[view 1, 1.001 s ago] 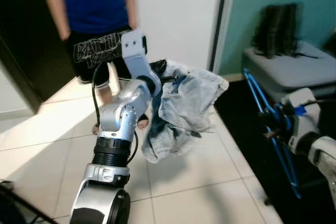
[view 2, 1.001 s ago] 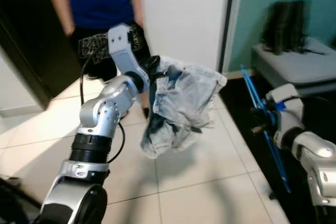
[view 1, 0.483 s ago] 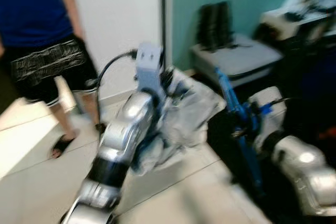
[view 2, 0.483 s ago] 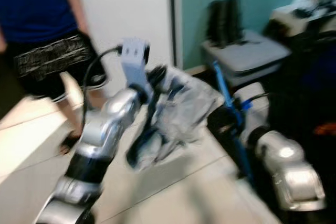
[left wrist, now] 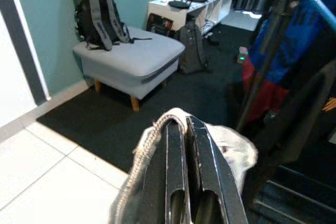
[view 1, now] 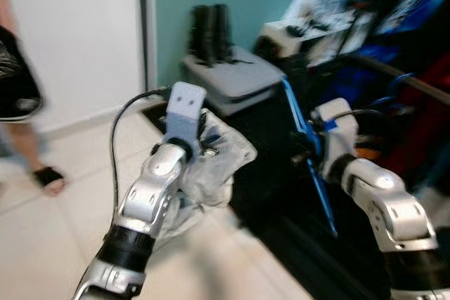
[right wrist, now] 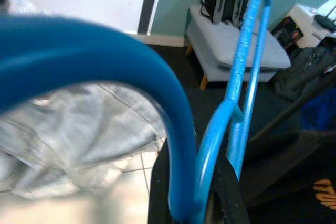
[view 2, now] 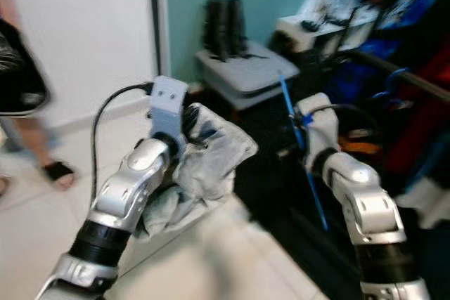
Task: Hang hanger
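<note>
My left gripper (left wrist: 185, 192) is shut on a bunch of pale denim cloth (view 1: 219, 163), held up in front of me; the cloth (left wrist: 151, 139) wraps around the black fingers. My right gripper (right wrist: 193, 203) is shut on a blue plastic hanger (right wrist: 237, 77), its thick hook curving close past the wrist camera. From the head, the hanger (view 1: 306, 147) stands nearly upright at the right gripper (view 1: 309, 154), just right of the denim. A dark clothes rail (view 1: 402, 81) runs at the right with blue and red garments (view 1: 415, 26) hanging around it.
A grey padded stool (view 1: 233, 75) with a dark backpack (left wrist: 100, 14) on it stands against the teal wall. Black carpet (left wrist: 105, 124) meets pale floor tiles (view 1: 63, 237). A person's leg and sandalled foot (view 1: 48, 177) are at the far left. A low white shelf (left wrist: 189, 3) stands behind.
The camera has swung right: the person has slid to the left edge, and the clothes rail has come into view. Both grippers keep their holds.
</note>
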Motion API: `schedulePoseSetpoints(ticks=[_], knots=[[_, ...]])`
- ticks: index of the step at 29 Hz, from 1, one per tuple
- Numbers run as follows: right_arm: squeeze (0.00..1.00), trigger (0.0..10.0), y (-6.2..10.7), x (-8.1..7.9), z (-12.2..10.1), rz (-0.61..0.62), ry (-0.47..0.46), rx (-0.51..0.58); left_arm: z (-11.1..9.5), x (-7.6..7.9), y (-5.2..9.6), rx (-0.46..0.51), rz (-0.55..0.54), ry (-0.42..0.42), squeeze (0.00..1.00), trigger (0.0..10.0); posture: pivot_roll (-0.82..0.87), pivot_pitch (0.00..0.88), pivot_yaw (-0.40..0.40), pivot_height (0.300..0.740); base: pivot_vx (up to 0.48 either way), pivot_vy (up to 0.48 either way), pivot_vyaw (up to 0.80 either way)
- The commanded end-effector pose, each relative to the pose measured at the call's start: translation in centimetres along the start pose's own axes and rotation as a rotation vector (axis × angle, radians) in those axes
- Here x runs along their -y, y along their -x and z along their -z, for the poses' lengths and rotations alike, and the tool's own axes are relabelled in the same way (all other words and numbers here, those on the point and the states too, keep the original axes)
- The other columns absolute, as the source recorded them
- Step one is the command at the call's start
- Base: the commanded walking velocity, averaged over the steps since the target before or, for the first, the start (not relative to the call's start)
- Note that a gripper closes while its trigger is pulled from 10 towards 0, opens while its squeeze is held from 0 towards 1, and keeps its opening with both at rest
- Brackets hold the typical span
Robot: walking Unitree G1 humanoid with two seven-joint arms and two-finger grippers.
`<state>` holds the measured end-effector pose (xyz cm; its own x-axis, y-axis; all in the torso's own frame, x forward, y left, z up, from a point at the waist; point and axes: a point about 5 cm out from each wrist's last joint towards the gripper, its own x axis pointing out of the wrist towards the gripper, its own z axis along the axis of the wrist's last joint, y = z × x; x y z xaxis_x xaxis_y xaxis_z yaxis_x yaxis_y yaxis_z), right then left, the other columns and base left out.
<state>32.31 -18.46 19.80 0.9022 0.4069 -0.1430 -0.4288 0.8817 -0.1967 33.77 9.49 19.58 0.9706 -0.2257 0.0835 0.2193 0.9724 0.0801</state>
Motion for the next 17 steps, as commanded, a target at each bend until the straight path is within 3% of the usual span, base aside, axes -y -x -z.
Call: schedulePoseSetpoints(ticks=[1,10,17], knots=[[0.0,10.0,-0.2,-0.1,1.2,-0.008,-0.022,-0.042,-1.2,0.1,0.0,0.059,-0.002,-0.021,0.0,10.0,-0.01,0.0,-0.167,0.74,0.0,0.0,-0.78],[0.0,10.0,-0.5,-0.3,1.1,-0.018,-0.065,-0.033,-3.4,-0.2,-0.5,0.122,0.019,-0.033,0.0,10.0,-0.03,0.0,-0.112,0.74,0.0,0.0,-0.78],[0.0,10.0,0.5,0.0,1.4,-0.049,-0.131,-0.03,-6.4,0.7,-1.7,0.197,0.064,-0.02,0.0,10.0,-0.07,0.0,-0.063,0.74,0.0,0.0,-0.78]])
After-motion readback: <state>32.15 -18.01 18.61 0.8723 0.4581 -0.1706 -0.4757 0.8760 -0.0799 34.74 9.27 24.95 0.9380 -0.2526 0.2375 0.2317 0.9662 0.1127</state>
